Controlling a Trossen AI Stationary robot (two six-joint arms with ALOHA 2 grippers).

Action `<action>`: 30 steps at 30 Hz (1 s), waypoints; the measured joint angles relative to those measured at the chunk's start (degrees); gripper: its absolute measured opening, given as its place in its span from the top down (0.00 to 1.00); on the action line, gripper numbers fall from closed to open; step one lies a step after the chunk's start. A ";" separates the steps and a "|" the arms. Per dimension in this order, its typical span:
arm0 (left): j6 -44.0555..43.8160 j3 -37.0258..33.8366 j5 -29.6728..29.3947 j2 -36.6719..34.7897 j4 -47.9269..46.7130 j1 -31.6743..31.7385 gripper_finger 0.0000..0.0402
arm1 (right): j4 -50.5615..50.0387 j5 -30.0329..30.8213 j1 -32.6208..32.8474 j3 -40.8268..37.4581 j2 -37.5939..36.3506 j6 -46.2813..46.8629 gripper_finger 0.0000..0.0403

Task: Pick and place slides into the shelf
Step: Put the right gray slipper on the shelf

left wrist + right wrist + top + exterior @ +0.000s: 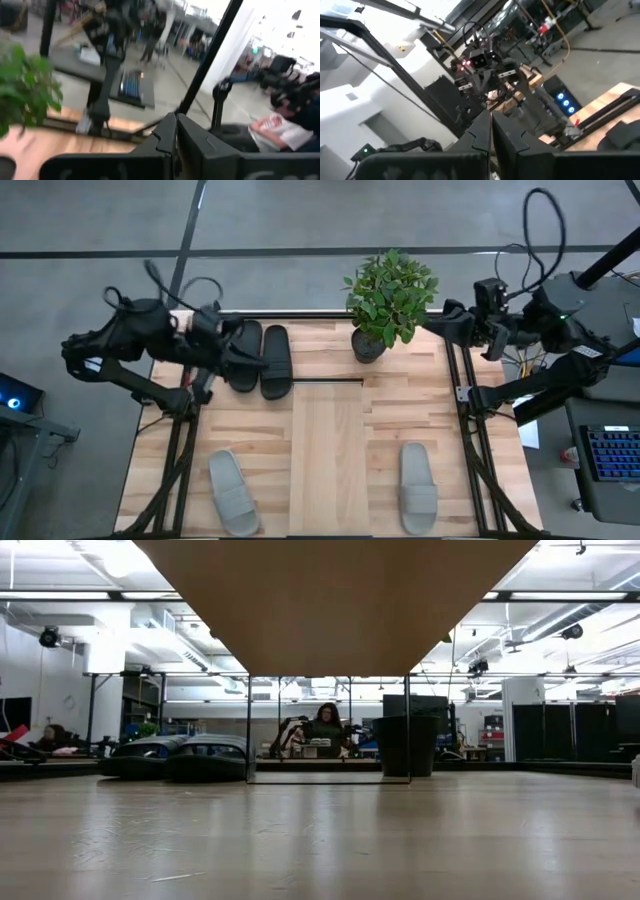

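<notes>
Before the first pick: both grippers, left (262, 363) and right (432, 319), were closed and empty; a grey slide (232, 492) awaited opened fingers.

High view: even, diffuse overhead light; the counter (330, 430) reads bright, with soft short shadows under the plant (390, 295). Low view: ceiling strip lights glare in the upper corners; the near counter surface is out of focus, and the shelf (335, 605) underside is dim. Both wrist views are smeared, probably motion blur; white blown-out patch at upper right of the left wrist frame.
</notes>
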 joint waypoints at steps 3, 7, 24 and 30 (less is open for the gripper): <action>-0.84 0.23 1.31 1.16 -3.37 0.00 1.00 | 0.02 -1.20 0.00 0.00 0.82 -0.55 0.98; -0.87 0.53 2.14 2.09 -4.77 -0.33 1.00 | -0.99 -2.25 0.02 0.00 1.61 -1.27 0.98; -0.86 0.24 18.85 3.13 -4.70 -0.64 1.00 | -15.75 -8.00 0.15 -0.02 5.68 3.40 0.98; -0.87 -0.66 19.57 4.28 -3.69 -0.66 1.00 | -21.61 -8.87 1.05 -0.02 6.50 4.92 0.98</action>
